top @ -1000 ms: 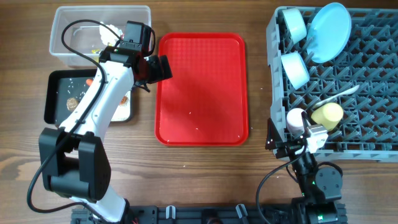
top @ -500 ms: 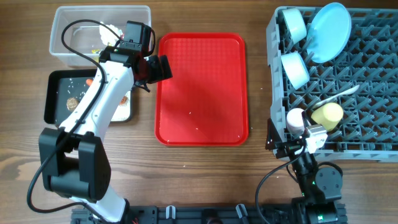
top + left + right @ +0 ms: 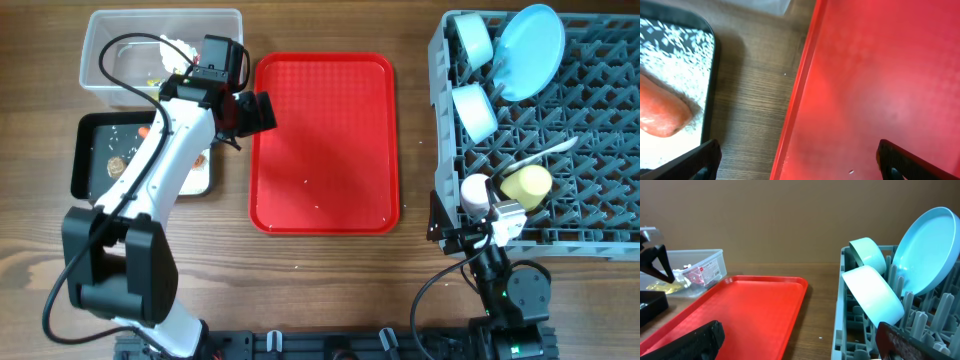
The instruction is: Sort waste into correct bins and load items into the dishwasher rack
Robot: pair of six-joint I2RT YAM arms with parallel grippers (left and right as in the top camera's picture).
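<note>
My left gripper (image 3: 250,112) (image 3: 797,162) hangs open and empty over the left rim of the red tray (image 3: 320,140). Beside it lies the black tray (image 3: 90,130) with the orange carrot (image 3: 660,112), white rice grains (image 3: 680,45) and a brown lump (image 3: 115,166). The clear tub (image 3: 110,60) behind holds wrappers (image 3: 702,272) and white tissue (image 3: 180,48). The grey rack (image 3: 590,150) carries the blue plate (image 3: 530,50), two bowls (image 3: 470,38) (image 3: 475,110), the yellow cup (image 3: 527,183), the white cup (image 3: 475,192) and the white spoon (image 3: 545,152). My right gripper (image 3: 805,345) is open at the rack's front left corner.
The red tray (image 3: 880,75) lies flat in the middle of the wooden table, with a few stray rice grains (image 3: 305,181) on it. A strip of bare wood (image 3: 825,310) separates the tray from the rack's wall. The left arm stretches over the black tray.
</note>
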